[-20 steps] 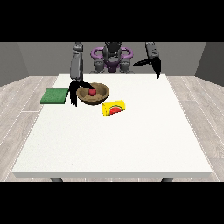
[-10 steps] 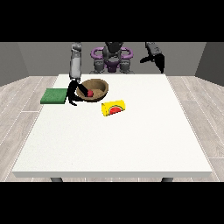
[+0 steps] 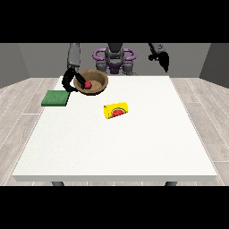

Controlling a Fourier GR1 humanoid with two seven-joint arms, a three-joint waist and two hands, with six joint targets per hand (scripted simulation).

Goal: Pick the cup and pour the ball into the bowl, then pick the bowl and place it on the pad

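The hand at the view's left [image 3: 71,81] pinches the rim of the bowl [image 3: 95,85] (stiff, probably light); the ball [image 3: 88,84] inside could roll.

A bare test room: a large white table [image 3: 134,147] on grey wood-plank flooring [image 3: 20,96], with plain grey walls [image 3: 27,60] across the frame's top.

bowl [image 3: 92,82] with red ball [image 3: 88,84]: lifted, tilted | hand at view's left [image 3: 70,79]: raised with it | hand at view's right [image 3: 162,59]: raised higher
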